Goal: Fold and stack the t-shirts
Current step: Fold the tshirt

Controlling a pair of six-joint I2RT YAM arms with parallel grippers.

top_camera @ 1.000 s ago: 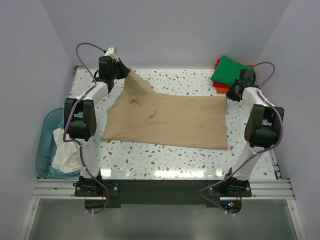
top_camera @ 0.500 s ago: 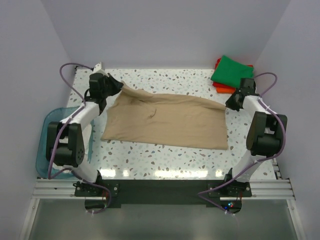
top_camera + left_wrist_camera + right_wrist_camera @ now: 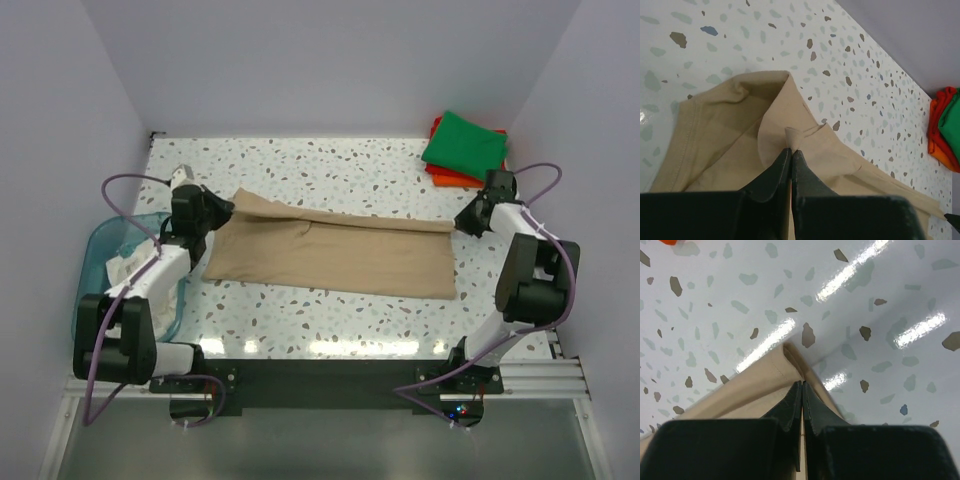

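While grippers (image 3: 791, 149) (image 3: 801, 383) pinch it — tan t-shirt (image 3: 340, 255) (folded) has its back edge held up.

1. Pale lilac back wall (image 3: 330, 70), plain, flanked by matching left wall (image 3: 60, 140) and right wall (image 3: 600, 110).
2. White table (image 3: 330, 160), glossy, speckled grey and brown.
3. Strips of glare (image 3: 340, 346) along its near edge.
4. Teal basket (image 3: 85, 300) just beside its left edge.
5. Metal rail (image 3: 105, 377) across the front, grey floor (image 3: 320, 440) below.
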